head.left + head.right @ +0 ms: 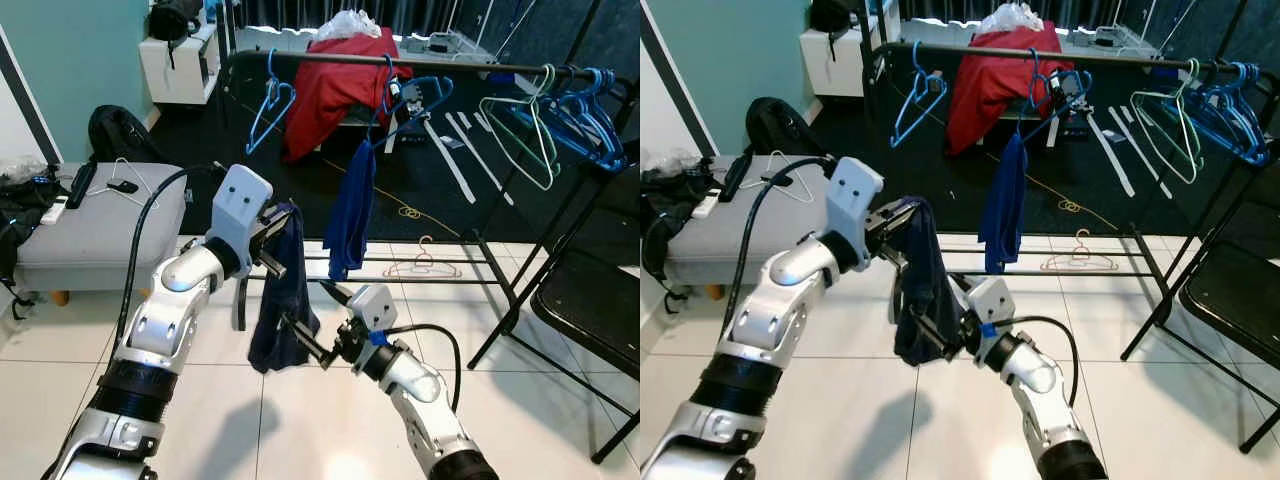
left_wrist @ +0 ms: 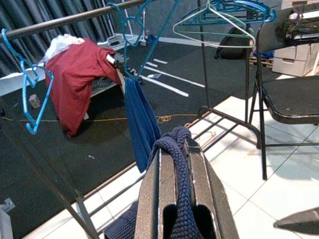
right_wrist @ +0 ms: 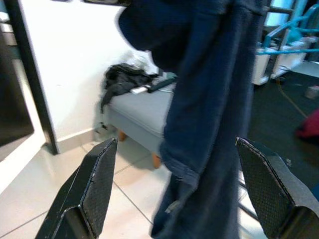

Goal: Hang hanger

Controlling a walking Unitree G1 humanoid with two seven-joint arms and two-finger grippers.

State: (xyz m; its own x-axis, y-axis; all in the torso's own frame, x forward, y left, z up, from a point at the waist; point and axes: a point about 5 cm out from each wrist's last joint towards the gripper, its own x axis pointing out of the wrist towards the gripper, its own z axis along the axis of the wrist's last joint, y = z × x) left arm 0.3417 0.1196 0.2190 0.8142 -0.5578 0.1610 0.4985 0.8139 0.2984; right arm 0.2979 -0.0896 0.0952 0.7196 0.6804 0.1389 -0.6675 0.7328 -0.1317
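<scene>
Navy garment [image 1: 283, 300] hangs pinched in left pincer [image 2: 174, 164].

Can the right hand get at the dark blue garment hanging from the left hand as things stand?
Probably yes. The right hand is open with the dark blue garment hanging between its fingers, nothing in between. The left hand is shut on the garment's top.

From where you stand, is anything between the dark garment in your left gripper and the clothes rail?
Nothing visible blocks the way. The left gripper holds the dark navy garment up, with open tiled floor between it and the rail. On the rail, a blue cloth and blue hangers hang, with free gaps between them. The right gripper sits open around the garment's lower part.
</scene>
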